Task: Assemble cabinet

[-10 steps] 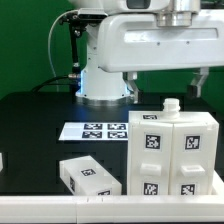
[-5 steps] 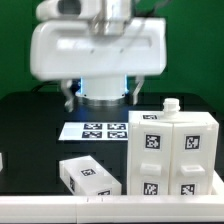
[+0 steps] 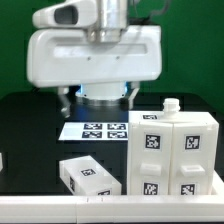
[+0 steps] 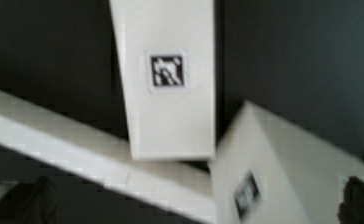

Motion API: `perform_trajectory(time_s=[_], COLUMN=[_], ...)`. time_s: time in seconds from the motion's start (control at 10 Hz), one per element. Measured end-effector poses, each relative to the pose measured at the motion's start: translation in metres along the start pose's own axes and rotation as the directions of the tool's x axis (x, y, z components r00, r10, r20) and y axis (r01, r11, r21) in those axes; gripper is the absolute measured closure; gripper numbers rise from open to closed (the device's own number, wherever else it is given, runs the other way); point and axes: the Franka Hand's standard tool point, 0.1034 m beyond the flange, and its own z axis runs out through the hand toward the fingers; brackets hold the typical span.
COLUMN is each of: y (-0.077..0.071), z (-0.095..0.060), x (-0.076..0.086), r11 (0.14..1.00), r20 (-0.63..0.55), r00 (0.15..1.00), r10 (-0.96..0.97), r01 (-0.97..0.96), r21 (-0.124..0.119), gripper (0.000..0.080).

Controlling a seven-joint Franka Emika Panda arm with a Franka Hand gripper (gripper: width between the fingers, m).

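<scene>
The cabinet (image 3: 172, 150) is the large white box frame with black-and-white tags, standing at the exterior view's right near the front. A smaller white tagged block (image 3: 88, 177) lies on the black table at the front, left of the cabinet. My gripper (image 3: 97, 95) hangs high above the table's front, roughly over the smaller block, touching nothing. Its two dark fingers stand wide apart with nothing between them. The wrist view is blurred. It shows a long white tagged piece (image 4: 166, 75) and a second white tagged piece (image 4: 285, 170) far below the open gripper (image 4: 188, 205).
The marker board (image 3: 97, 129) lies flat behind the block, in front of the robot base (image 3: 100, 88). A small white thing (image 3: 2, 160) shows at the exterior view's left edge. A white rim (image 3: 60, 208) runs along the table's front, and a white strip (image 4: 72, 135) crosses the wrist view.
The arm's hand has swung from the exterior view's upper right to the upper centre-left, then come down slightly. The cabinet and block have not moved.
</scene>
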Motion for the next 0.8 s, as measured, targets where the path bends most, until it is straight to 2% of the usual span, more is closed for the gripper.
perform_trajectory(time_s=[0.1,0.3,0.6,0.8], y=[0.008,0.012,0.005,0.001], z=[0.011,0.029,0.065,0.079], x=[-0.01,-0.019,-0.034,-0.038], r11=[1.0,1.0,0.999,0.999], r20=[0.021,0.054,0.118,0.112], r00=[1.0,0.998,0.992,0.993], r10=[0.017,0.03,0.044,0.044], r01=[-0.017,-0.03,-0.046,-0.043], r21=[0.001,0.002,0.01,-0.009], gripper=[0.0003,0.0003,0.0003,0.0003])
